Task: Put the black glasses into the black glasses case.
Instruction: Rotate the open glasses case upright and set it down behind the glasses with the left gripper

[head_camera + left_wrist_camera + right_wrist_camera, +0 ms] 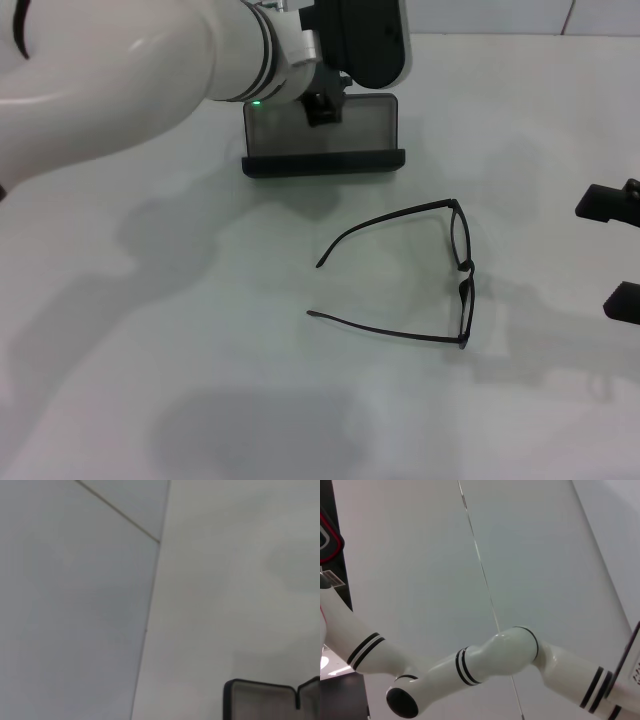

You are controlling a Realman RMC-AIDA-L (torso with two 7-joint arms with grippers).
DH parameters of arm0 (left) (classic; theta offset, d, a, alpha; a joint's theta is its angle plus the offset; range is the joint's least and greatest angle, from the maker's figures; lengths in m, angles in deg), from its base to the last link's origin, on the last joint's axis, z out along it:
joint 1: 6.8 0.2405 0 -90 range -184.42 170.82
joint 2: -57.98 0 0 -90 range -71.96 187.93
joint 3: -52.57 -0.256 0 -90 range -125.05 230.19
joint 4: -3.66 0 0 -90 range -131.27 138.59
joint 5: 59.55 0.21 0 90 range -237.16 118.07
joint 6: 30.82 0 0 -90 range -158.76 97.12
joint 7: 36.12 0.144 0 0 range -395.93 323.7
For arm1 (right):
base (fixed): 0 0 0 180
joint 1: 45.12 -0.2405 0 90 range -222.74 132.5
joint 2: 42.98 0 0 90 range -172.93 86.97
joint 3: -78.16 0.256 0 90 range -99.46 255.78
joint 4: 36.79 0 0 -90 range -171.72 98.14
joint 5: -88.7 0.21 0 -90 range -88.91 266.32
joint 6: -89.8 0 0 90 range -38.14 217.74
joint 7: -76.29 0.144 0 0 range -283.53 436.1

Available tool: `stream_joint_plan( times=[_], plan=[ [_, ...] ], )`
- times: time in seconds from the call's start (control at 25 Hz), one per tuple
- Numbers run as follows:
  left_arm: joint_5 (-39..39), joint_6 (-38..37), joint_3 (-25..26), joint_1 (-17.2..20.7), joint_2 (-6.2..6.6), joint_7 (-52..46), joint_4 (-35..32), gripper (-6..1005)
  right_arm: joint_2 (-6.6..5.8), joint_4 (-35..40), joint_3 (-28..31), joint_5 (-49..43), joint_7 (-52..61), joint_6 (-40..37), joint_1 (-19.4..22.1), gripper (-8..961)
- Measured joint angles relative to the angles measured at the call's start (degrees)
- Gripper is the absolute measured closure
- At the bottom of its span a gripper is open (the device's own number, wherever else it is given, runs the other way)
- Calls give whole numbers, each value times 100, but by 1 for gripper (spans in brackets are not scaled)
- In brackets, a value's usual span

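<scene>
The left tool (322, 108) hangs over the open black glasses case (322, 140) at the tabletop's (200, 350) far side; its grip cannot be told. The black glasses (440, 275) lie nearer, unfolded, temples pointing left. The right tool (618, 250) waits released at the right edge.

A pale white table (200, 400) under soft light meets a white panelled wall (75, 605) behind

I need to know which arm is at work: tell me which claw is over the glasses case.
The left claw, reaching over the open black glasses case. The right claw sits at the table's right edge, beyond the black glasses.
</scene>
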Motion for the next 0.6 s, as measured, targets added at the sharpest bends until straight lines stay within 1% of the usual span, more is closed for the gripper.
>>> stream_joint_plan(
  times=[0.24,0.4,0.6],
  plan=[
    [-4,-21,-32,-19,-6,73,317,932,11,-2,-3,38,0,40,76,84],
    [-48,5,-35,-52,-16,95,586,936,24,-4,-3,41,0,62,47,84],
    [-219,12,-200,-68,-23,120,737,936,58,-10,-3,24,0,132,31,84]
  ],
)
